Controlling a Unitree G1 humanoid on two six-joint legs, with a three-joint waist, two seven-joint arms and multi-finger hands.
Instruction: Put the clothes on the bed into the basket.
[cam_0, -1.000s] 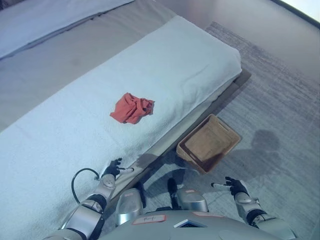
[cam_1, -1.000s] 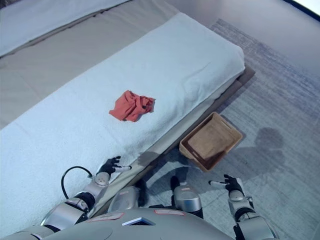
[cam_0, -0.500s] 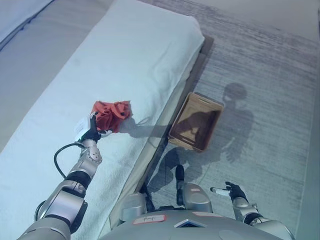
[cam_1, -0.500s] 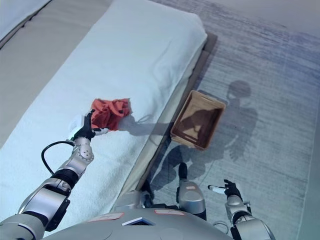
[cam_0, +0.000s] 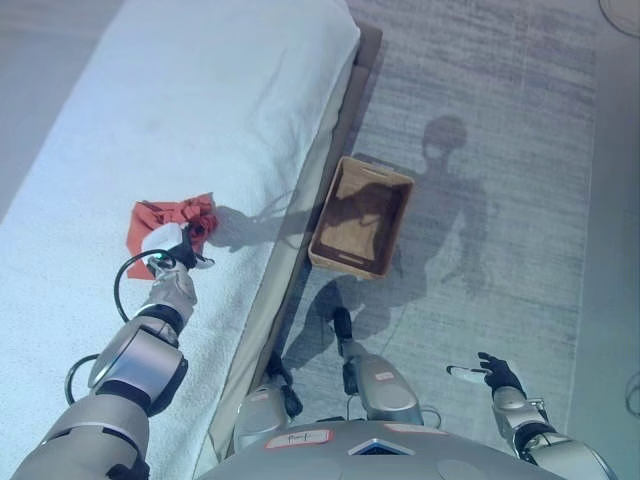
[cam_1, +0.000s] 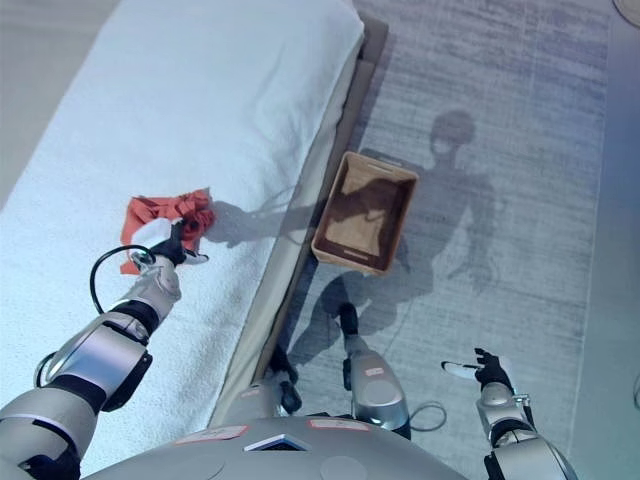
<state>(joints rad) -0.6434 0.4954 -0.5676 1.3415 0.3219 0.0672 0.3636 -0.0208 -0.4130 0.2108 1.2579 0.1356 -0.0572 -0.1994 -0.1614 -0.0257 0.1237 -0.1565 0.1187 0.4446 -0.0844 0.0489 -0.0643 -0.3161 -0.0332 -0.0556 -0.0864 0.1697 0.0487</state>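
Left robot hand (cam_0: 178, 251) is out over the bed (cam_0: 200, 90), sitting on the near edge of the red cloth (cam_0: 165, 218). Fingers are open against the fabric at the cloth's right end, so it reads as touching the cloth, not gripping it, though the contact itself is small in both views. A white fingertip pokes out to the right of the hand, lying on the cover.

Red cloth is crumpled on the white bed cover, closer to the bed's floor-side edge than to its far side, and well back from the foot-end corner. Part of it spreads flat to the left of the hand, with a bunched lump right at the fingers. It still rests on the cover, not lifted as far as I can tell.

Basket (cam_0: 361, 216) is on the grey carpet (cam_0: 500, 120), just beside the bed's long floor-side edge, roughly level with the cloth but across the bed frame (cam_0: 300, 250) from it. Rectangular, tan, open top, standing upright, nothing visible inside apart from shadow. Cloth and basket are apart, with the strip of cover and the bed edge between them.

Right robot hand (cam_1: 487, 369) is low at the right, hovering over the carpet, well clear of both bed and basket. Fingers are loosely spread, one white-tipped finger pointing left, holding nothing.
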